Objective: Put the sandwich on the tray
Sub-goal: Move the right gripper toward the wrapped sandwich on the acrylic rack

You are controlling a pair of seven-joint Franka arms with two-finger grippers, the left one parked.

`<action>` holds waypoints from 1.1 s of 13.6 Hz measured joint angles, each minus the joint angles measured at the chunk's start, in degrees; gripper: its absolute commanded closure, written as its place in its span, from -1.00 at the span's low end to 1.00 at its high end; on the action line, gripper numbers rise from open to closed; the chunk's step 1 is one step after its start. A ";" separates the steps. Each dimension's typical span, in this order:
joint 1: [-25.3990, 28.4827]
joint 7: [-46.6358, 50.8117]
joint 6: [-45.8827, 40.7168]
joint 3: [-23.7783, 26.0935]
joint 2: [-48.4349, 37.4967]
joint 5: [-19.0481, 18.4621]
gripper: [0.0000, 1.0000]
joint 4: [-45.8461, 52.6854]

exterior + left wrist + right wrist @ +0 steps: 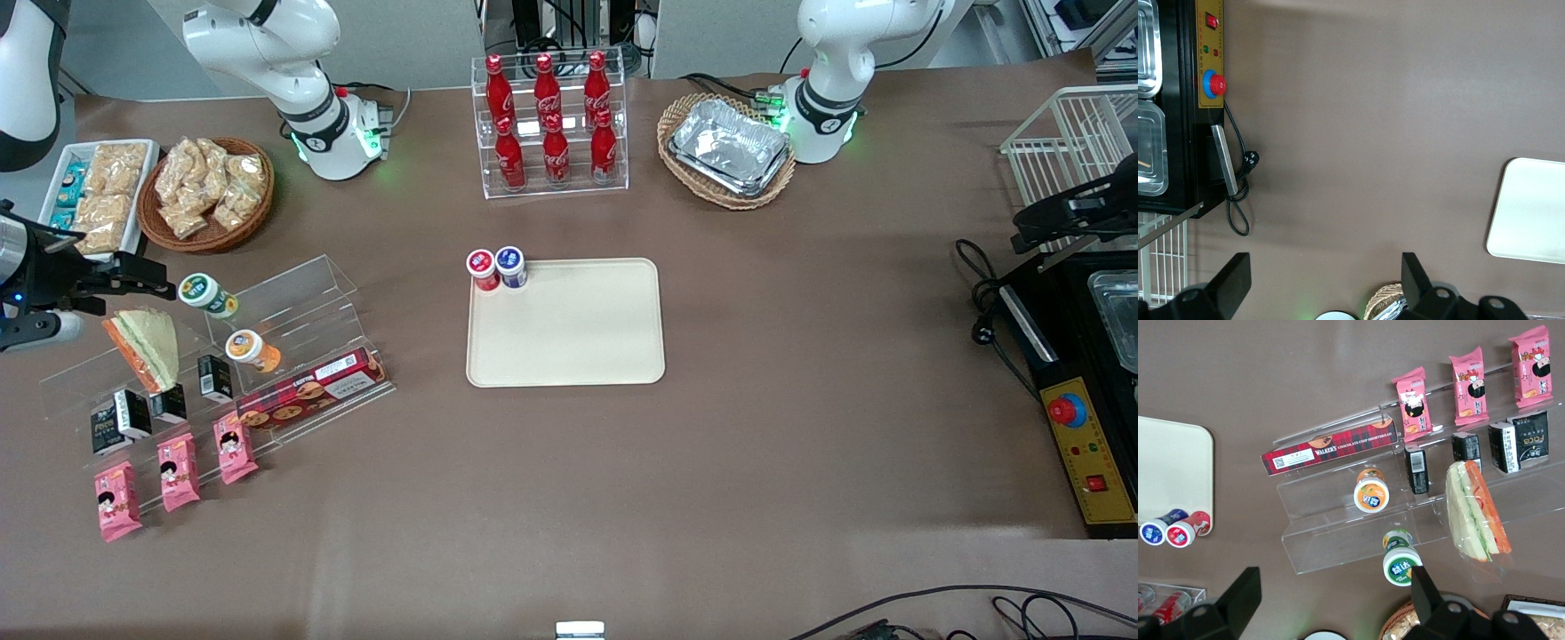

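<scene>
The sandwich (147,347) is a clear-wrapped wedge with pale bread and an orange and green edge. It leans on the clear acrylic stepped rack (293,293) toward the working arm's end of the table. It also shows in the right wrist view (1475,510). The cream-beige tray (578,338) lies flat at the table's middle and also shows in the right wrist view (1171,467). My right gripper (158,276) hovers open and empty above the rack, just farther from the front camera than the sandwich. In the right wrist view its fingers (1238,600) stand wide apart.
A red-lidded jar (482,267) and a blue-lidded jar (511,264) stand on the tray's corner. The rack holds a green jar (206,293), an orange jar (249,348), a biscuit box (311,391), black cartons and pink packets (178,471). A snack basket (209,191) and cola bottles (551,124) stand farther back.
</scene>
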 measured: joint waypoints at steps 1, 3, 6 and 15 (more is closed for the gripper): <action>-0.03 0.61 0.00 -0.05 0.02 0.00 -1.00 -0.02; -0.05 1.00 -0.13 -0.18 0.04 0.00 -1.00 -0.06; -0.51 1.40 -3.11 -0.90 -0.03 -0.01 -1.00 -0.07; -3.24 -1.72 -5.86 -1.91 -1.98 -1.33 -1.00 -2.36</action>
